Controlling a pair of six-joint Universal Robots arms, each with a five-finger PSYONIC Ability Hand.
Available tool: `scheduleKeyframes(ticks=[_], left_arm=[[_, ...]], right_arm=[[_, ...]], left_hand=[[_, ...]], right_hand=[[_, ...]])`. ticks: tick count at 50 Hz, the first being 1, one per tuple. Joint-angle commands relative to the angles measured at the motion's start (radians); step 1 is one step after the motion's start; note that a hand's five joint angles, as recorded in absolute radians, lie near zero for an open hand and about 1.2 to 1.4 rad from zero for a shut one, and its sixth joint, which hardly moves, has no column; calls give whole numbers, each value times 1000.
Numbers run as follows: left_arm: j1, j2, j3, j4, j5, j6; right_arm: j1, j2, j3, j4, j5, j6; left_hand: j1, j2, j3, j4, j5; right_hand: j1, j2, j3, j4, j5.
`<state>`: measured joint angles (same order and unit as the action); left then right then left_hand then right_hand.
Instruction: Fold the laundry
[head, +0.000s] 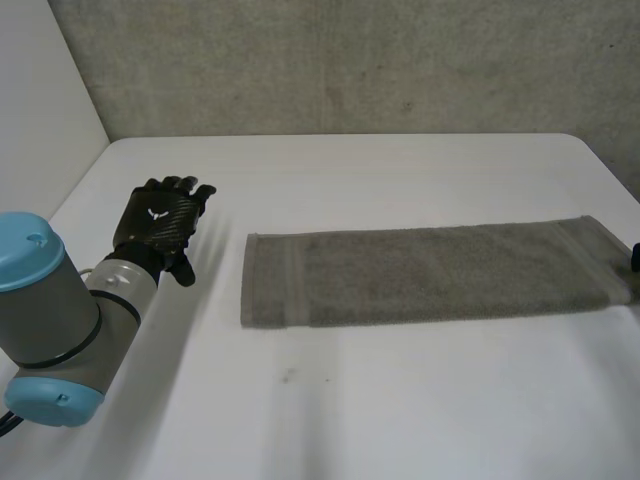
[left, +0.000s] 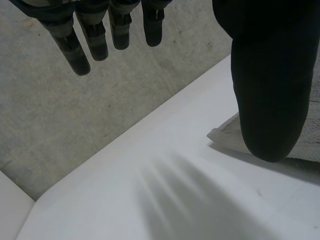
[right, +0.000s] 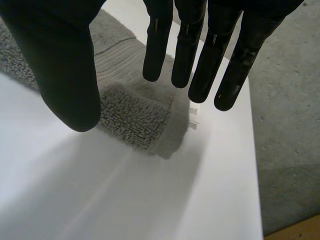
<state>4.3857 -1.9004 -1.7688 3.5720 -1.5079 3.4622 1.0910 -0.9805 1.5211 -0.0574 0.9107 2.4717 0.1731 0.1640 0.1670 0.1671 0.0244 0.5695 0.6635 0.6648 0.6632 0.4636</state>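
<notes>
A grey towel (head: 430, 272), folded into a long strip, lies flat across the white table (head: 350, 410). My left hand (head: 160, 222) hovers to the left of the towel's left end, open, its fingers (left: 100, 35) straight and its thumb (left: 270, 75) spread, holding nothing. That end of the towel (left: 227, 134) shows beside the thumb. My right hand (head: 635, 258) is at the towel's right end. In the right wrist view its fingers (right: 200, 55) and thumb (right: 60, 60) stand apart just above the towel's near right corner (right: 135, 117), with no cloth pinched between them.
A concrete wall (head: 350, 60) runs behind the table's far edge. The table's right edge (right: 256, 165) lies close beside the towel's right end, with floor beyond it. A small white label (right: 193, 113) sticks out of the towel's corner.
</notes>
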Motion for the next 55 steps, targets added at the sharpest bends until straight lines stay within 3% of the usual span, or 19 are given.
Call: scheduleKeyframes(ticks=[1,11,13,25,29,35,37,42,55], left_arm=[[0,0,0,-1,0,0],[0,-2,-1,-1,-2,0],[0,-2,-1,1,-2,0],[2,4,-1,-1,-2,0],[0,6,-1,-1,-2,0],[0,8,-6,-1,-3,0],[2,9,-15,2,-2,0],[-2,11,-17,4,0,0],[-11,4,-18,8,-2,2]], right_arm=[[3,35,-4,-21,-7,-2],[4,54,-9,-85,-1,4],[4,63,-12,-99,0,9],[35,-30,-25,-105,36,43],[147,-84,-45,-107,40,117],[181,-81,-64,-108,42,208],[178,-76,-59,-107,43,219],[139,-52,-53,-104,43,194],[29,12,-24,-94,27,92]], left_hand=[[1,11,8,7,-24],[1,11,8,7,-24],[1,11,8,7,-24],[1,11,8,7,-24],[1,11,8,7,-24],[1,11,8,7,-24],[1,11,8,7,-24],[1,11,8,7,-24],[1,11,8,7,-24]], right_hand=[[246,152,151,153,178],[499,405,404,405,430],[825,731,730,731,756],[827,733,731,733,758],[827,733,731,733,758],[827,733,731,733,758],[410,316,315,316,341],[56,-38,-39,-37,-12],[62,-33,-34,-32,-7]])
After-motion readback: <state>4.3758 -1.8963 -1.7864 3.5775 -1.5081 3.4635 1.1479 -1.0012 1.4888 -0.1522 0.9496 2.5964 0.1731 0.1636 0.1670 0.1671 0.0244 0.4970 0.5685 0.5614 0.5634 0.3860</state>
